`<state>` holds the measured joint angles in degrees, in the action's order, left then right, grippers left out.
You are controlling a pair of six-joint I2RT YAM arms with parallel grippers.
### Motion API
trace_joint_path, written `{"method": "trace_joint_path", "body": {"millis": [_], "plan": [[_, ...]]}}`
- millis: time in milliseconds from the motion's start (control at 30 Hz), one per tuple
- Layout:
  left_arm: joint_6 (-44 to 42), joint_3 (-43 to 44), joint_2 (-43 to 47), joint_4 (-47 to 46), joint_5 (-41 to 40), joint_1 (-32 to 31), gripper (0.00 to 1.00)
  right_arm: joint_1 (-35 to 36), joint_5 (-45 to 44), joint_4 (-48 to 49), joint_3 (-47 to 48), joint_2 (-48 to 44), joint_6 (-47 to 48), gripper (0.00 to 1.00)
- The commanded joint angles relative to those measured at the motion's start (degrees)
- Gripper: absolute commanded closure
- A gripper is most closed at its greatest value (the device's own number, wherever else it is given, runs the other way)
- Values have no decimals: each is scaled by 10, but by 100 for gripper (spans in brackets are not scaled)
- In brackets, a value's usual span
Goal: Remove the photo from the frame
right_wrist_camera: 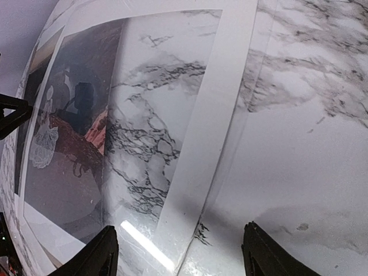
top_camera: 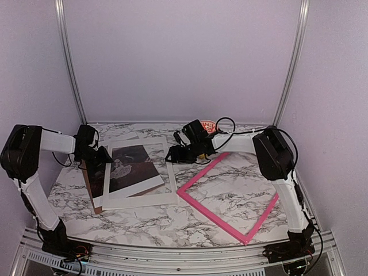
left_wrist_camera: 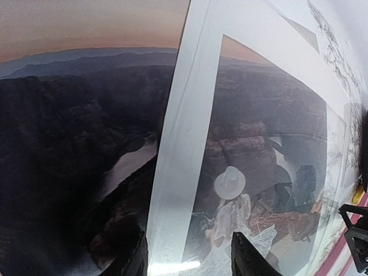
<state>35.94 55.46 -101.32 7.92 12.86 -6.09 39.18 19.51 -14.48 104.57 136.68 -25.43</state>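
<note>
The photo (top_camera: 129, 167), a dark canyon scene with a small white figure, lies flat at the left of the table. A white mat (top_camera: 171, 172) partly overlaps it. In the left wrist view the mat's strip (left_wrist_camera: 184, 132) crosses the photo (left_wrist_camera: 75, 144). My left gripper (top_camera: 106, 155) hovers open over the photo's left part, its fingers (left_wrist_camera: 131, 260) straddling the mat strip with nothing held. The pink frame (top_camera: 213, 217) lies apart at the right, with marble showing through it. My right gripper (top_camera: 172, 155) stands partly open over the mat's right strip (right_wrist_camera: 213, 115), touching nothing.
A brown backing board (top_camera: 89, 179) sticks out under the photo's left side. A glossy clear sheet (right_wrist_camera: 270, 115) overlaps the mat's right strip. A small red-and-white object (top_camera: 208, 125) and cables sit at the back near the right arm. Walls close in on three sides.
</note>
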Motion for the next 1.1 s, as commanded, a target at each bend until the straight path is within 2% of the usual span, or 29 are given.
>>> {"method": "trace_joint_path", "body": {"millis": [0,133,333,533,667,767,900,1067], "plan": [[15,25,-34,4,23,-27,50,-14,-54,-18,-34,-47,4,27],[24,46,-53,-1,27,-44,50,-22,-57,-5,-75,-74,0,27],[25,72,-63,-3,34,-57,50,-16,-78,-16,-85,-106,16,27],[20,70,-11,13,2,-46,47,19,-75,-24,-51,-101,36,27],[19,45,36,26,-22,18,43,36,-62,-32,-20,-72,40,28],[6,54,36,33,-21,74,42,39,-52,-26,-7,-55,42,29],[-2,85,9,38,-45,110,40,41,-41,-26,26,-35,43,31],[-19,165,-59,39,-67,153,37,49,-34,-38,69,-13,52,33]]}}
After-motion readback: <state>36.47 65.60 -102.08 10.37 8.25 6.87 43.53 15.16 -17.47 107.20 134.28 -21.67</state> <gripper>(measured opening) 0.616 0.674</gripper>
